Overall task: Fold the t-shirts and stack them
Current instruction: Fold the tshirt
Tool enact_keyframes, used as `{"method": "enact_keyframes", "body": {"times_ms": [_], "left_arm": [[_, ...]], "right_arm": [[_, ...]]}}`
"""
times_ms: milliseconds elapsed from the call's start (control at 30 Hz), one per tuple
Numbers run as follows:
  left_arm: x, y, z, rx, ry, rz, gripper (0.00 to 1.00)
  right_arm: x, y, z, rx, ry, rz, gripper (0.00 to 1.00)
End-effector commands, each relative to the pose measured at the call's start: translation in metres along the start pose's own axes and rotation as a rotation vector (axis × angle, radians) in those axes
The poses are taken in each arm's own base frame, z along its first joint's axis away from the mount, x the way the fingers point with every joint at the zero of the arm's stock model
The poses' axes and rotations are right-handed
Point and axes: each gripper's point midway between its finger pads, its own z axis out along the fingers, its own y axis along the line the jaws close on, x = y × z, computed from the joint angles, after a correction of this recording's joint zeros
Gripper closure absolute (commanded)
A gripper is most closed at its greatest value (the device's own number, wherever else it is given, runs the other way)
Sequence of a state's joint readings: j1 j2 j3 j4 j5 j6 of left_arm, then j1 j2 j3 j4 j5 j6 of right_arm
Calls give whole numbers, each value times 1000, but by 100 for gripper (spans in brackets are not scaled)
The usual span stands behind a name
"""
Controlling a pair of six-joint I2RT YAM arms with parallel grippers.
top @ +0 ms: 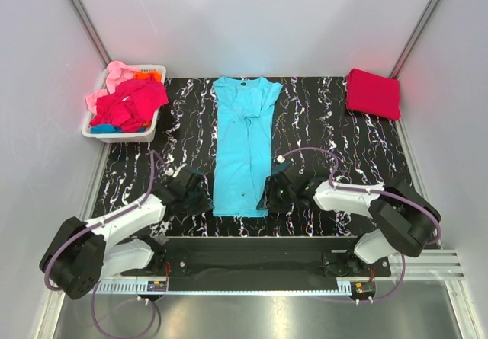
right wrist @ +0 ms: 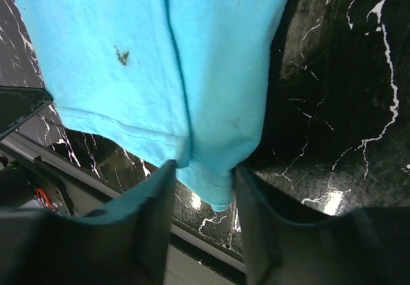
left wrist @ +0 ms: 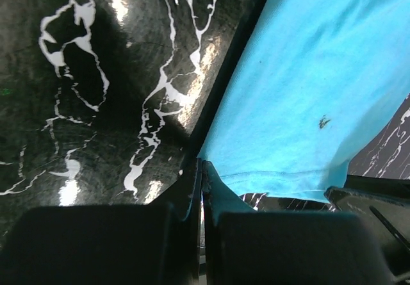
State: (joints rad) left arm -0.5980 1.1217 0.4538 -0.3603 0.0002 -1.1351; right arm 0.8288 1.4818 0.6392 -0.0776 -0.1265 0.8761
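A black table [top: 351, 148] veined in white is enclosed by pale grey walls [top: 267, 19]. A turquoise shirt [top: 242, 145] is laid on it as a long narrow strip, running straight away from between the two grippers, with its collar at the far end and its hem at the near end.

The left gripper [top: 207, 200] is seen at the hem's corner on its own side. In its wrist view the fingers [left wrist: 192, 189] are pressed together, right at the edge of the turquoise cloth, with none seen between them. Whether any fabric is caught cannot be told, since the fingers hide it.

The right gripper [top: 268, 196] is placed at the opposite hem corner. Its jaws are held apart, and the folded corner of the hem hangs down between them [right wrist: 205, 170]. Whether the cloth is pressed by either finger cannot be made out.

A small dark speck [right wrist: 122, 56] is visible on the cloth just ahead of the right gripper; its nature is unclear. Most of the shirt is cut off in both wrist views.

A folded red shirt [top: 373, 93] lies far ahead and to the right of the right gripper. Far ahead and to the left of the left gripper, a white basket [top: 122, 135] is filled with a heap of shirts [top: 131, 104] in red, pink, orange and blue, the lower ones largely hidden.
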Motion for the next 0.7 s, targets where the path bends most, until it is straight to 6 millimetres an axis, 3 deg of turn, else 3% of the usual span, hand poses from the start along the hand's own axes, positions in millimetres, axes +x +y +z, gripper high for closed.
{"method": "enact_keyframes", "body": {"times_ms": [0,33,133,367,567,667], "left_arm": [[-9,2,-6,-13,-44,-16,100],[-8,4,-6,-18,-43,-18,100],[-7,6,-7,-17,-42,-25,100],[-7,9,-10,-12,-54,-39,100],[-11,21,-15,-51,-92,-65,100],[-9,14,-19,-12,-86,-56,100]], "right_arm": [[20,-26,5,100,62,15,56],[21,-27,5,106,64,22,65],[24,-34,2,141,71,26,70],[32,-45,0,178,87,34,100],[33,-50,-1,209,83,39,100],[32,-50,-1,210,87,38,100]]}}
